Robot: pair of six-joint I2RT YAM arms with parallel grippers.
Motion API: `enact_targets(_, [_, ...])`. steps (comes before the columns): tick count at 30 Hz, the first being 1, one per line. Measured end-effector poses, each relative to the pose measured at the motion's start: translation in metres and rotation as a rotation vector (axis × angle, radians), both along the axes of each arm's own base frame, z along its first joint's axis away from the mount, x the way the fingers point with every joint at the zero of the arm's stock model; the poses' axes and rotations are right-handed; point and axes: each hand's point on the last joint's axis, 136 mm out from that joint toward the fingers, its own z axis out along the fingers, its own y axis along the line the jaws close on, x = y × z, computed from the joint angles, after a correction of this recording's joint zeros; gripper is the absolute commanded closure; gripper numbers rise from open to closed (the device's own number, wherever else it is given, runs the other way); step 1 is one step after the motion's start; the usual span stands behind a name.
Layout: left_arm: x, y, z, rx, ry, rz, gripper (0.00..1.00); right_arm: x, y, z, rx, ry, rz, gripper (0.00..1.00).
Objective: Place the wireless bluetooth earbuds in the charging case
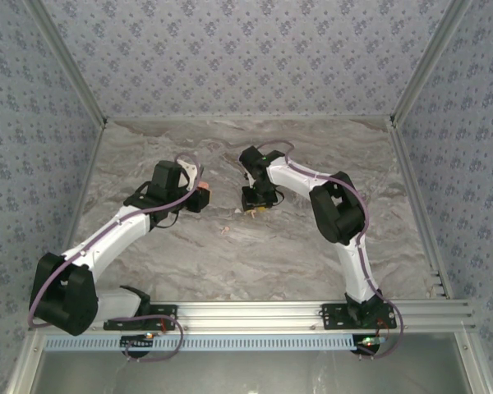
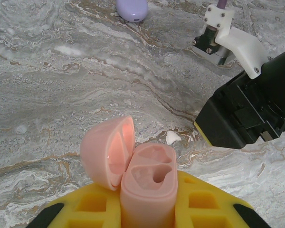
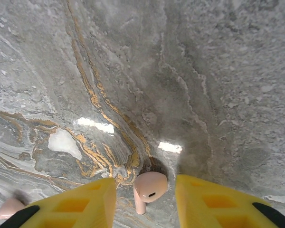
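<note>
On a marble-patterned table (image 3: 204,71), the right gripper (image 3: 145,194) hangs low with its yellow fingers (image 3: 80,205) apart, straddling a pale pink earbud (image 3: 150,186). The earbud lies on the table in the gap, its rounded head away from the camera and its stem toward it. A sliver of table shows on either side, so neither finger appears to touch it. A second earbud (image 3: 8,208), also pink, lies on the table just outside the gripper's left finger, at the bottom corner of the right wrist view.

The left gripper (image 2: 147,209) is clamped on the pink case (image 2: 147,190) and holds it upright off the table. The lid (image 2: 107,152) is swung open to the left in the left wrist view. Two moulded hollows show in the case top, and both look unfilled. The right gripper's black body shows just beyond the case on the right of that view. A lavender case (image 2: 132,8) sits on the table well beyond it, at the top edge, with its lid down.

From above, the two grippers face each other near the middle of the table, left (image 1: 199,197) and right (image 1: 257,207), close together but apart.
</note>
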Motion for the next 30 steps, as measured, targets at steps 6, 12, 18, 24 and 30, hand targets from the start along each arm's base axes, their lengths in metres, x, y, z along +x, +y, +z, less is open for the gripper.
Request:
enact_targets(6, [0.0,0.0,0.0,0.002,-0.001,-0.001,0.9,-0.001,0.002,-0.001,-0.012,0.002,0.007,0.64])
enact_targets(12, [0.0,0.001,0.0,0.004,-0.002,0.001,0.9,-0.003,0.003,-0.005,-0.045,0.006,0.017,0.64])
enact_targets(18, [0.0,0.001,0.0,0.004,-0.002,0.001,0.9,-0.003,0.003,-0.007,-0.077,-0.003,0.026,0.65])
enact_targets(24, [0.0,0.001,0.0,0.004,-0.002,0.001,0.9,-0.003,0.002,-0.009,-0.102,-0.002,0.028,0.68])
enact_targets(30, [0.0,0.001,0.0,0.004,-0.002,0.0,0.9,-0.002,-0.001,-0.009,-0.113,-0.004,0.025,0.75])
